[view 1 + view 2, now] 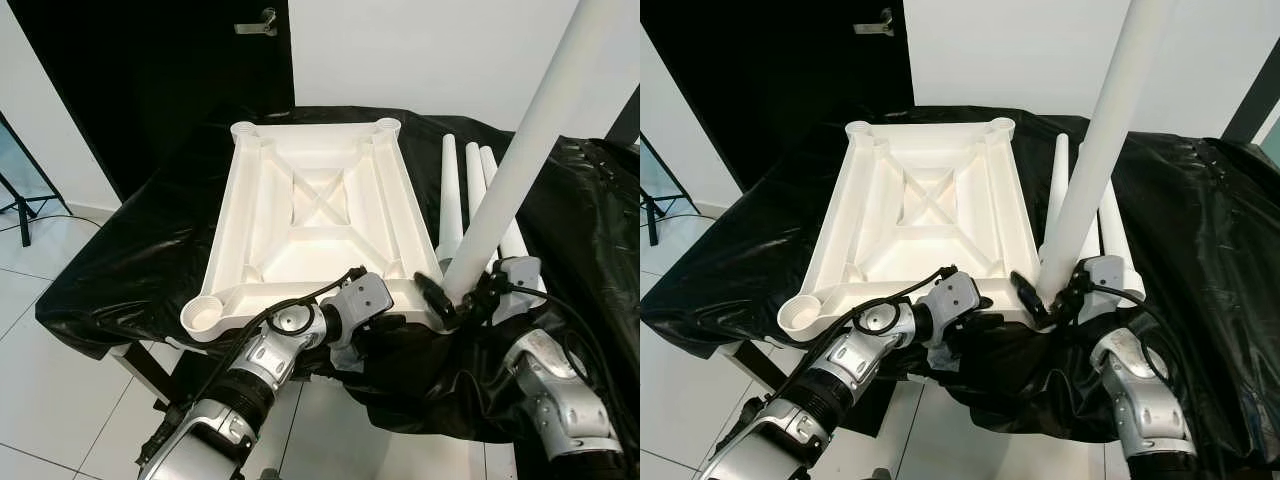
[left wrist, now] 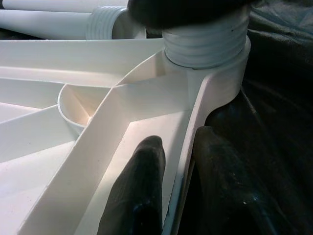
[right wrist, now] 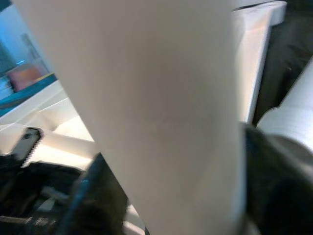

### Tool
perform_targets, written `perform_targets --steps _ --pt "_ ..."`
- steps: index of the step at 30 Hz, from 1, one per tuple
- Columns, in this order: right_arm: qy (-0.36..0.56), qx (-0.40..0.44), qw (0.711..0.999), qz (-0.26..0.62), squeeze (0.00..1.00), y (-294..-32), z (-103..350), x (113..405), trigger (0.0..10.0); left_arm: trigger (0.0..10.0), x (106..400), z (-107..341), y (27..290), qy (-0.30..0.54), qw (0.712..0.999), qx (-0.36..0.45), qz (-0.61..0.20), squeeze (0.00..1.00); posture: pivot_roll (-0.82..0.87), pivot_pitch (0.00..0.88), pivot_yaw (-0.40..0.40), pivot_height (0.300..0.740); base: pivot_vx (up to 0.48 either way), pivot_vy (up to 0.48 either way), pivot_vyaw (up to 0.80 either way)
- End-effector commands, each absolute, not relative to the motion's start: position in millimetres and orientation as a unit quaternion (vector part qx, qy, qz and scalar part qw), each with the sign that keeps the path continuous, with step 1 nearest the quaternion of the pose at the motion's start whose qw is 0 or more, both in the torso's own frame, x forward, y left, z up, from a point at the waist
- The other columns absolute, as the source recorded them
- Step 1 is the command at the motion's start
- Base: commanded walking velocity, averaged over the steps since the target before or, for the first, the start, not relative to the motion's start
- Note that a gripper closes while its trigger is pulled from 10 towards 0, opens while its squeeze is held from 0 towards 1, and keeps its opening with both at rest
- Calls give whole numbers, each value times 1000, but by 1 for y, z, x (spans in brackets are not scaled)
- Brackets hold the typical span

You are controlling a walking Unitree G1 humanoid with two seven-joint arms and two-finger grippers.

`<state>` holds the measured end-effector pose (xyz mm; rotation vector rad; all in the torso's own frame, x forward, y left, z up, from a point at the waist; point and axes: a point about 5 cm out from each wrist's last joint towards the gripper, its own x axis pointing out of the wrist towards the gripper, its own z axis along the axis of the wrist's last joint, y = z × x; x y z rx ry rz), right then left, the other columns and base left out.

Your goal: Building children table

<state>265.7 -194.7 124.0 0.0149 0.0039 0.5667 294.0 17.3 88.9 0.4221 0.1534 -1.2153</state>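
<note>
A desk draped in black plastic sheeting [image 1: 130, 250] carries the white tabletop [image 1: 320, 215], lying upside down with its ribbed underside up and a round socket at each corner. To the robot's right of it, three spare white legs [image 1: 470, 195] lie side by side on the sheeting, just beside the tabletop's long edge. A fourth table leg [image 1: 520, 145] stands upright but leaning away to the right, its threaded end [image 2: 205, 41] seated in the near right corner socket [image 2: 222, 78], with several threads exposed above the socket rim. The right gripper [image 1: 468, 292] has its fingers closed around the base of this leg, just above the socket. The left gripper [image 1: 385, 322] sits at the near edge of the tabletop, and the left wrist view shows its fingers [image 2: 142, 191] pinching the thin rim wall, one inside and one outside, apparently to keep the tabletop from turning. The step in hand looks to be screwing the leg home, and it seems only partly done. The lean is the main worry: if the leg is turned while tilted, the plastic threads could cross and jam. The sheeting is slippery, so a weak hold on the rim may let the tabletop spin or slide toward the near edge.
</note>
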Motion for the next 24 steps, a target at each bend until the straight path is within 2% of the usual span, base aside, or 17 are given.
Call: perform_targets --steps 1,2,6,16,17,19,20,21,22,23,24 --pt "19 26 943 332 0 -185 123 264 0 10000 283 61 25 136 783 200 -573 0 186 0 -18 740 0 0 0" --pt "37 32 932 359 0 -184 122 263 0 10000 283 61 25 136 783 200 -573 0 188 0 -19 740 0 0 0" --pt "57 34 924 376 0 -185 121 263 0 10000 283 61 25 136 784 199 -572 0 189 0 -18 740 0 0 0" --pt "92 37 923 373 0 -178 105 254 0 10000 282 60 26 137 782 201 -573 0 187 0 -10 740 0 0 0" --pt "86 37 934 345 0 -175 100 252 0 10000 282 60 26 137 782 202 -574 0 185 0 -7 740 0 0 0" --pt "86 37 934 345 0 -175 100 252 0 10000 282 60 26 137 782 202 -574 0 185 0 -7 740 0 0 0" --pt "19 5 966 258 0 -177 106 255 0 10000 283 61 26 137 781 203 -574 0 184 0 -7 740 0 0 0" --pt "19 5 966 258 0 -177 106 255 0 10000 283 61 26 137 781 203 -574 0 184 0 -7 740 0 0 0" --pt "-16 -5 986 164 0 -179 106 250 0 10000 284 62 26 135 782 204 -574 0 190 0 -8 740 0 0 0" --pt "-16 -5 986 164 0 -179 106 250 0 10000 284 62 26 135 782 204 -574 0 190 0 -8 740 0 0 0" --pt "-34 -8 995 95 0 -180 105 245 0 10000 284 62 26 135 782 204 -574 0 190 0 -7 740 0 0 0"
